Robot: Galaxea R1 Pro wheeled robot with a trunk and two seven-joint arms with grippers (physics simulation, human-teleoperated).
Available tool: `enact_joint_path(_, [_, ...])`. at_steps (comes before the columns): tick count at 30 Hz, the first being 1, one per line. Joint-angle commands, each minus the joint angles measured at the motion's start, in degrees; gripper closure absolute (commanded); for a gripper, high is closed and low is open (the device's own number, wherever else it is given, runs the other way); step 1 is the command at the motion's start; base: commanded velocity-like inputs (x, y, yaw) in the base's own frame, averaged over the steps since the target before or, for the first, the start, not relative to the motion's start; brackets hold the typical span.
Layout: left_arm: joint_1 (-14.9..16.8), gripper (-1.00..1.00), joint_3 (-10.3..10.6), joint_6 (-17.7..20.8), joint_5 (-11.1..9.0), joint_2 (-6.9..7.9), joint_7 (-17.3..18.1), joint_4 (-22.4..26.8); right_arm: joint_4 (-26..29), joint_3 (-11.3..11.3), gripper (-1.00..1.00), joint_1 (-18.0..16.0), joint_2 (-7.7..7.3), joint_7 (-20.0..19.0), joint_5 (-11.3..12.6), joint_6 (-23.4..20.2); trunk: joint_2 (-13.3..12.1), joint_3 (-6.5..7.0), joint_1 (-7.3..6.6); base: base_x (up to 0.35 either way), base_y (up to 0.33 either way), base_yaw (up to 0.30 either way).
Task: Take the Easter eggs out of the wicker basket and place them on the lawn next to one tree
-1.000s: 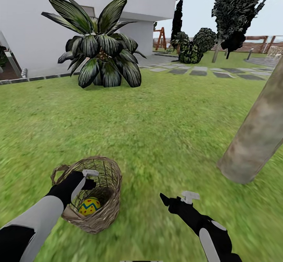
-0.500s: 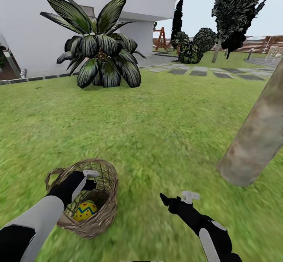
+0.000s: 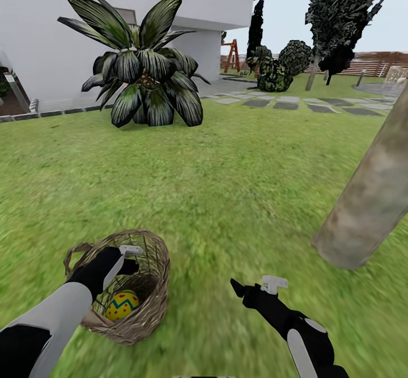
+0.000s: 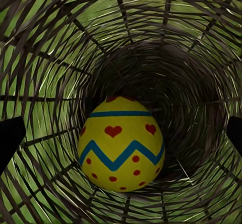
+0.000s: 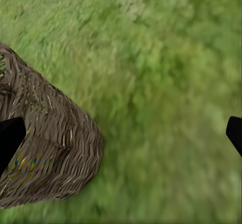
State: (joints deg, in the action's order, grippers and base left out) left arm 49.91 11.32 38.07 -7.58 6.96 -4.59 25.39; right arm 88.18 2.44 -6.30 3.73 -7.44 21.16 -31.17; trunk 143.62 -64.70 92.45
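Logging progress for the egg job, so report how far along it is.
Done: nothing that shows; no eggs lie on the lawn beside the tree trunk. In hand: the left claw hangs open over the wicker basket, aimed at the one Easter egg visible inside, not yet gripped. The right claw is open and empty. Left: grasp this egg, carry it to the tree, and account for the other two.

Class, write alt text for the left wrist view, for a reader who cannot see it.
A yellow Easter egg with red dots, red hearts and blue zigzag bands lies at the bottom of a wicker basket, seen from straight above. Green grass shows through the open weave, and the left end effector's dark fingertips frame both edges, spread wide.
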Motion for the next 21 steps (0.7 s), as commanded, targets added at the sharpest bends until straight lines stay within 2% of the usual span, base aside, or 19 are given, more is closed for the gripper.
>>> enact_joint_path(1, [0.02,-1.00,0.45,0.25,-0.66,0.07,-0.46,0.10,0.06,-0.07,-1.00,-0.02,0.02,-0.11,0.11,-0.32,0.02,-0.05,0.00,0.077,0.045,0.000])
enact_joint_path(21, [0.02,-1.00,0.56,0.25,-0.73,0.07,-0.51,0.10,0.06,-0.07,-1.00,-0.02,0.01,-0.11,0.11,-0.35,0.03,-0.27,0.02,0.011,0.006,0.000])
